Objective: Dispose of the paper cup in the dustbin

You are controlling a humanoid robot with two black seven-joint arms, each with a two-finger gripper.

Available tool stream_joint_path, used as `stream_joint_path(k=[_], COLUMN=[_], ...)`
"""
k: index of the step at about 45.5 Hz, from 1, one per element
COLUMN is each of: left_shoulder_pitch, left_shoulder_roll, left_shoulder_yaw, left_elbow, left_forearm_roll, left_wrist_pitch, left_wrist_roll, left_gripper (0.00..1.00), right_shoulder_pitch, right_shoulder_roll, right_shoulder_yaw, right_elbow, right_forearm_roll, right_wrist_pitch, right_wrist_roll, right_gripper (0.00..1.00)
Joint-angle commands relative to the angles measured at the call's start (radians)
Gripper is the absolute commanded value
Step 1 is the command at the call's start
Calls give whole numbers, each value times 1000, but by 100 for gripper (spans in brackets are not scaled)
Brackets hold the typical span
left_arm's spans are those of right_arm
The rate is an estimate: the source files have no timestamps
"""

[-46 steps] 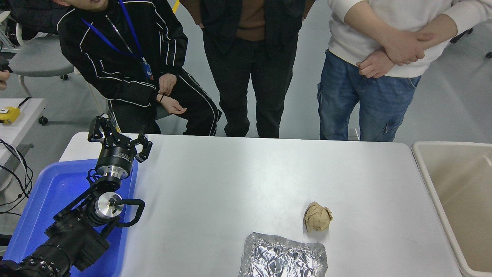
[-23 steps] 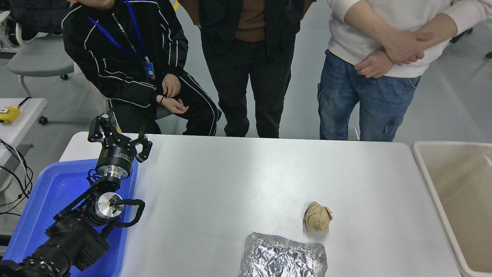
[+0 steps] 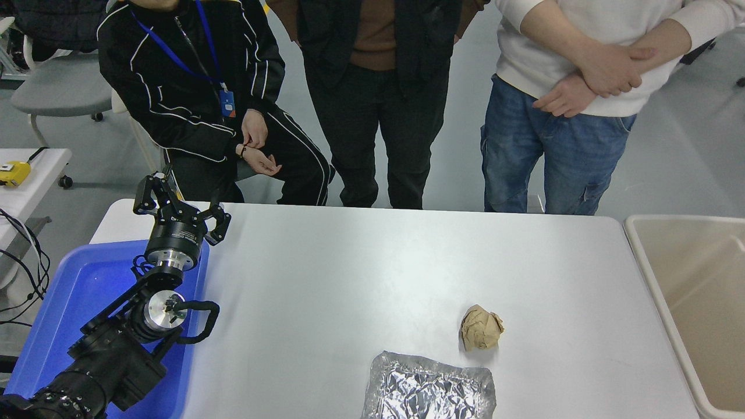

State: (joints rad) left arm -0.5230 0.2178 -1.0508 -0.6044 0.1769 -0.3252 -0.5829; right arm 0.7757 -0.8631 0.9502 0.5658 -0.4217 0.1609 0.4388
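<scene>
nearest to the robot's side, a crinkled foil tray (image 3: 429,389) lies at the desk (image 3: 349,279) front edge, with a crumpled brown paper ball (image 3: 481,327) just beyond it to the right. the left gripper (image 3: 179,205) is parked over the blue tray (image 3: 75,291) at the lower left, its fingers (image 3: 145,195) spread fairly wide, holding nothing and touching nothing. the right arm is not in view.

changes over the last second: none on the desk. the left arm, ball, foil tray and dustbin (image 3: 643,267) all sit where they were; only the three people at the far side have shifted slightly (a seated one leaning, hands resettling).

the dustbin at the right edge is only partly visible. judgement: where the paper cup is, and whether it already lies in the dustbin, i cannot tell.
</scene>
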Motion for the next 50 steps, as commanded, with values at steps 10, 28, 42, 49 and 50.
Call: stream_joint_path(k=[10,28,42,49,50], left_shoulder_pitch=[0,0,0,0,0], left_shoulder_roll=[0,0,0,0,0], left_shoulder_yaw=[0,0,0,0,0], left_elbow=[0,0,0,0,0], left_forearm_roll=[-1,-1,-1,1,-1], left_wrist_pitch=[0,0,0,0,0], left_wrist_roll=[0,0,0,0,0], left_gripper=[100,100,100,100,100], right_shoulder_pitch=[-234,-400,-435,-441,-441], right_shoulder_roll=[102,263,319,329,329], right_shoulder_yaw=[81,254,288,289,288], right_elbow=[209,272,290,292,292], right_forearm_roll=[0,0,0,0,0], right_wrist_pitch=[5,40,46,46,46], right_wrist_roll=[0,0,0,0,0], right_gripper=[100,100,100,100,100])
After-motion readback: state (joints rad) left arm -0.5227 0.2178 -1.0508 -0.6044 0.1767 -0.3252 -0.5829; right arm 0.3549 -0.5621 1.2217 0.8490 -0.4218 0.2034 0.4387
